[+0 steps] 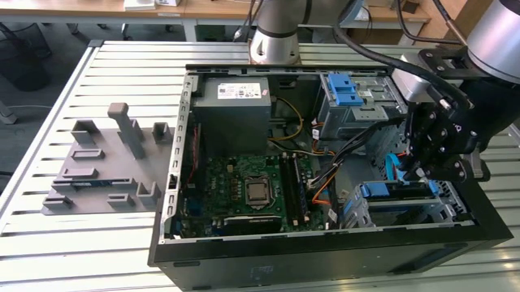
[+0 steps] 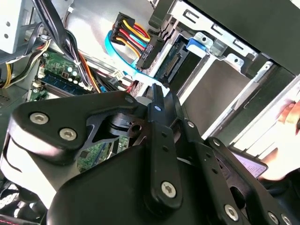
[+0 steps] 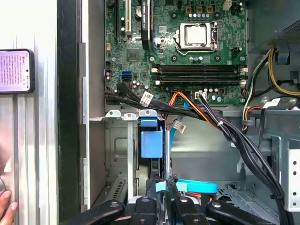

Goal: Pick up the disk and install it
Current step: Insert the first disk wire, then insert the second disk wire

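The pincer (image 3: 161,194) appears closed on the light-blue cable, the disk (image 3: 151,140) standing on edge, long axis running into the drive cage (image 3: 122,154) directly ahead.

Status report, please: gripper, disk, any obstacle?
Gripper low inside case, above drive bay. Disk seated upright in bay, blue carrier end showing. Blue cable in gripper, black cable bundle close by.

Looking down into an open computer case: green motherboard (image 3: 187,51) with a square silver processor socket (image 3: 197,36) and long memory slots (image 3: 199,70). Black, orange and yellow cables (image 3: 225,126) running across toward the grey metal cage (image 3: 129,154). Blue plastic latch (image 3: 151,138) standing in the cage. Black pincer (image 3: 161,199) closed on a light-blue flat cable (image 3: 197,186). Phone (image 3: 16,71) lying on the ribbed surface (image 3: 28,140); fingertips of a hand (image 3: 5,206) at the corner.
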Robot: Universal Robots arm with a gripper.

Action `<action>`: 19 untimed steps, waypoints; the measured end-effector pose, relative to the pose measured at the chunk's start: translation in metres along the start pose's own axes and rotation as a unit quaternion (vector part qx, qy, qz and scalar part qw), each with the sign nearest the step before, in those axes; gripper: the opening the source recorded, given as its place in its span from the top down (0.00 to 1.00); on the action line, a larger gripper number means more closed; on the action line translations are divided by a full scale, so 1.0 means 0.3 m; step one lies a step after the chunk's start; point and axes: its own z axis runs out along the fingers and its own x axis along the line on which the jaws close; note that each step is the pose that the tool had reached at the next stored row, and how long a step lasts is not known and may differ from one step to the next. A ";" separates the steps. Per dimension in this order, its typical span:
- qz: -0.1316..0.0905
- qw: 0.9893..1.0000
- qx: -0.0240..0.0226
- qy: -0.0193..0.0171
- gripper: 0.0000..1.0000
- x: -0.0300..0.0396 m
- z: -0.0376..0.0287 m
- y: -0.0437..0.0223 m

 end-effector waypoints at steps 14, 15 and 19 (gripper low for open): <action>0.000 1.000 0.000 0.000 0.89 -0.001 -0.014 0.000; 0.000 1.000 0.000 0.000 0.89 -0.001 -0.014 0.000; 0.000 1.000 0.000 0.000 0.89 -0.001 -0.015 0.000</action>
